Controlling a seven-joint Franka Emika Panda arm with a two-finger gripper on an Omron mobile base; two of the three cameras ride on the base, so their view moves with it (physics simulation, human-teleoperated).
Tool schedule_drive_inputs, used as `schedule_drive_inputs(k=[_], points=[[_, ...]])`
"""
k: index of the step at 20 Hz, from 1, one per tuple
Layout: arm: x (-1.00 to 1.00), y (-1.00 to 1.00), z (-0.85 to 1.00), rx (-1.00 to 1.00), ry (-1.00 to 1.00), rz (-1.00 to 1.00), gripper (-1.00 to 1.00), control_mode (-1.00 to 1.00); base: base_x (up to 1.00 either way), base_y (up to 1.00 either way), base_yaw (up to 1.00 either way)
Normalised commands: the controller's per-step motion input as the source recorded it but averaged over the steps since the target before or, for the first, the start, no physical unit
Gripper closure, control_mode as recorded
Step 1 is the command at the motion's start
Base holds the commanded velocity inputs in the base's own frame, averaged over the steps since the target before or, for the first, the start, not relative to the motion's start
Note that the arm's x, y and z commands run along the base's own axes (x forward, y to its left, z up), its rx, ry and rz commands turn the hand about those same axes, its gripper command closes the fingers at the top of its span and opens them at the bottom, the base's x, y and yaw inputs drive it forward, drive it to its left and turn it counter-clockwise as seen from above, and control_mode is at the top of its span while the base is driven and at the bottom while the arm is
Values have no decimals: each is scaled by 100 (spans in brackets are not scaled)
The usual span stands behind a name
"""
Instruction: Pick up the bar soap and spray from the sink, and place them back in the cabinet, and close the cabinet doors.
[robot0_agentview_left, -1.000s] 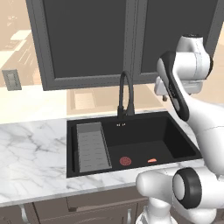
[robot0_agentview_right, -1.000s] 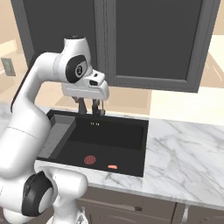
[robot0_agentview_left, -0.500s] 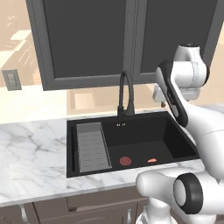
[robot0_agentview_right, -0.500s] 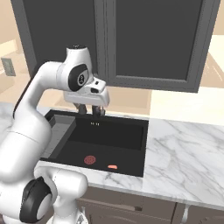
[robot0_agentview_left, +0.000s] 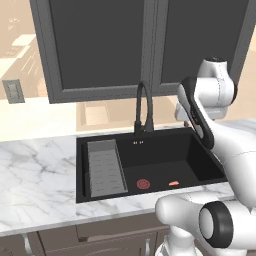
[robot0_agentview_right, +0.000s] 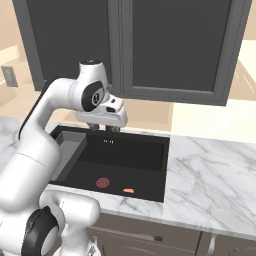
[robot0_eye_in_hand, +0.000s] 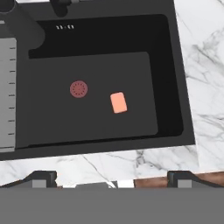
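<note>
Since the earlier frame the arm has barely moved, lowering the hand slightly above the sink (robot0_agentview_left: 150, 150). Fingers (robot0_eye_in_hand: 179, 178) are spread wide and hold nothing; in the hand view their two dark tips rise at the bottom edge, over the marble desk (robot0_eye_in_hand: 201, 65) in front of the basin. The gripper (robot0_agentview_right: 106, 128) hangs high above the sink's front part, well away from the black faucet (robot0_agentview_left: 144, 107). Below it, soap (robot0_eye_in_hand: 118, 103) lies flat on the black basin floor, just beside the round dark-red drain (robot0_eye_in_hand: 78, 89) and apart from it. A grey ribbed tray (robot0_agentview_left: 106, 167) sits in the sink's left end. Above, a grey-framed cabinet (robot0_agentview_left: 150, 45) with dark panes is closed.
</note>
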Motion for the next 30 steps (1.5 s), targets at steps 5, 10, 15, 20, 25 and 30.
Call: schedule_drive_inputs(k=[5,10,15,20,25,30], points=[[7,-18,-12,0,1,1,-100,-100,0,0,0],[3,-17,-17,0,0,2,-100,-100,0,0,0],[0,-13,-16,0,4,3,-100,-100,0,0,0],[0,-1,-8,0,8,0,-100,-100,0,0,0],[0,0,-16,0,6,0,-100,-100,0,0,0],[0,0,-17,0,3,0,-100,-100,0,0,0]])
